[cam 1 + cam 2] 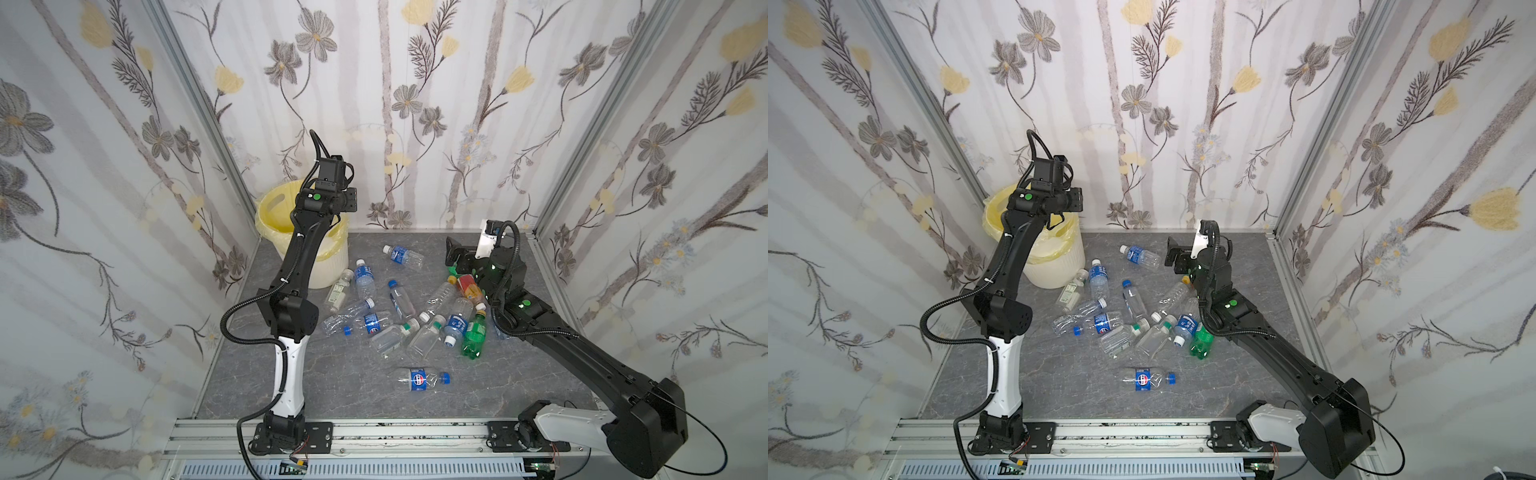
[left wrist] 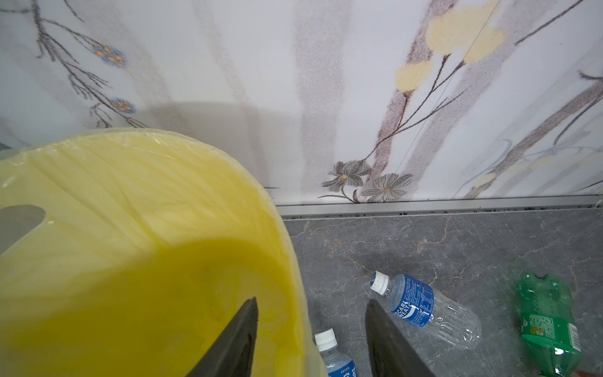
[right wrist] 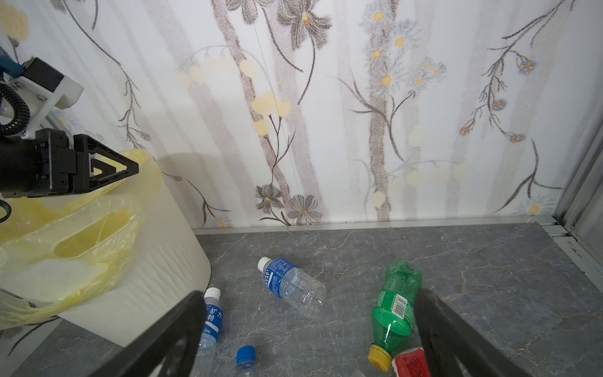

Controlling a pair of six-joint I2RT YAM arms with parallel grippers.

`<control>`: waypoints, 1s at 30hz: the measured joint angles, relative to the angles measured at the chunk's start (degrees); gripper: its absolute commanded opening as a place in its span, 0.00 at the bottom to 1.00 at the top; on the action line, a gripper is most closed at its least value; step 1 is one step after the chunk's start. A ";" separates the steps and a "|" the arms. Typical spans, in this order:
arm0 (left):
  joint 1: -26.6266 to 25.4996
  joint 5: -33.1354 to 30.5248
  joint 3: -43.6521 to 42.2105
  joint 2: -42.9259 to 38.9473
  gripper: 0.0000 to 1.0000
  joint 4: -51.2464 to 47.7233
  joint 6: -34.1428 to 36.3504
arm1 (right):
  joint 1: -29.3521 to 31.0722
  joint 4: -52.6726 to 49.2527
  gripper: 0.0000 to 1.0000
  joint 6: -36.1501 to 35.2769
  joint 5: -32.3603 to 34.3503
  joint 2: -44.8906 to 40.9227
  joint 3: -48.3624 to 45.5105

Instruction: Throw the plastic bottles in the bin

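Observation:
The cream ribbed bin (image 1: 328, 266) (image 1: 1054, 270) (image 3: 156, 254) with a yellow bag stands at the back left. My left gripper (image 1: 352, 199) (image 1: 1076, 203) (image 2: 311, 300) (image 3: 114, 169) hovers above its rim, open, with nothing between its fingers. Inside the bin (image 2: 130, 196) only the liner shows. Several plastic bottles (image 1: 399, 316) (image 1: 1125, 320) lie scattered on the floor. My right gripper (image 1: 452, 251) (image 1: 1173, 255) (image 3: 310, 295) hangs wide open and empty above a clear blue-labelled bottle (image 1: 404, 256) (image 3: 290, 285) (image 2: 421, 306), a green one (image 3: 393, 310) (image 2: 551, 326) and a red-labelled one (image 1: 469, 286) (image 3: 411, 362).
Another green bottle (image 1: 475, 332) (image 1: 1200, 343) lies by the right arm's wrist. One blue-capped bottle (image 1: 419, 379) (image 1: 1146, 379) lies alone nearer the front. Floral walls close the floor (image 1: 457, 395) at the back and sides; a metal rail (image 1: 395, 436) runs along the front.

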 measured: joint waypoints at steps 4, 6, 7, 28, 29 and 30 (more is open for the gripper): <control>0.00 -0.92 0.00 -1.77 0.86 0.00 -0.09 | 0.00 -1.99 1.00 -0.02 -1.86 0.57 1.33; -0.04 -1.42 0.00 -2.75 0.94 0.04 -0.04 | 0.00 -2.86 1.00 -0.02 -2.89 0.98 1.88; -0.07 -1.79 0.00 -3.32 0.99 0.07 0.11 | 0.00 -3.54 1.00 -0.02 -3.08 1.18 2.19; -6.82 -6.25 -3.50 -12.83 1.00 1.88 -2.12 | -0.13 -16.00 1.00 0.76 3.63 -0.17 6.29; -6.62 -4.83 -3.72 -12.85 1.00 2.08 -2.97 | -0.13 -15.93 1.00 0.63 3.58 -0.85 5.44; -6.45 -3.52 -3.89 -12.87 1.00 2.10 -3.82 | -0.17 -16.06 1.00 0.66 3.54 -1.51 4.52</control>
